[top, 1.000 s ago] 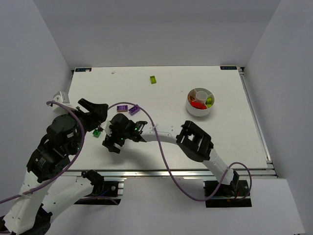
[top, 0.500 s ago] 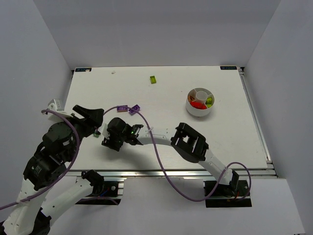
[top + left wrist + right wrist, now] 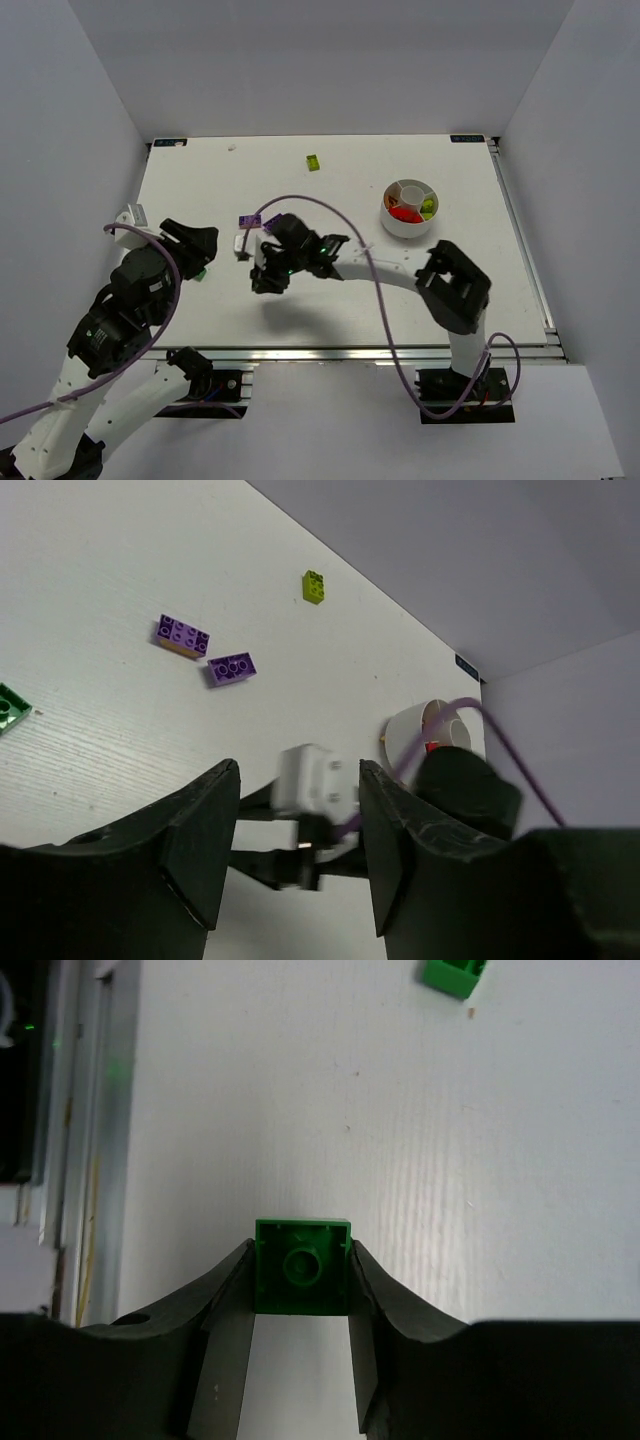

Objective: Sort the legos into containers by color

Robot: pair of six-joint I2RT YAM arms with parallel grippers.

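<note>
Looking down, the top view places the white divided bowl [image 3: 405,228] at 2 o'clock on the table [image 3: 450,290], with red pieces in its 6 o'clock wedge and yellow-green ones in its 4 o'clock wedge. A lone yellow-green brick [image 3: 313,162] lies near 12 o'clock. The right hand [image 3: 266,278] reaches across to the 9 o'clock side, close to the left hand [image 3: 195,250], but from above its load is hidden. Only the right wrist view reveals it: the fingers [image 3: 228,1320] are closed against both sides of a green brick [image 3: 302,1278], whose hollow underside faces the camera. A second green brick [image 3: 452,975] lies on the table at 1 o'clock from it. The left wrist view adds a long purple brick [image 3: 182,636] and a shorter purple brick [image 3: 231,667] just beside each other; both of them show from above, one partly hidden. It also shows the left hand's jaws partly apart with nothing between them, the right arm crossing beyond.
</note>
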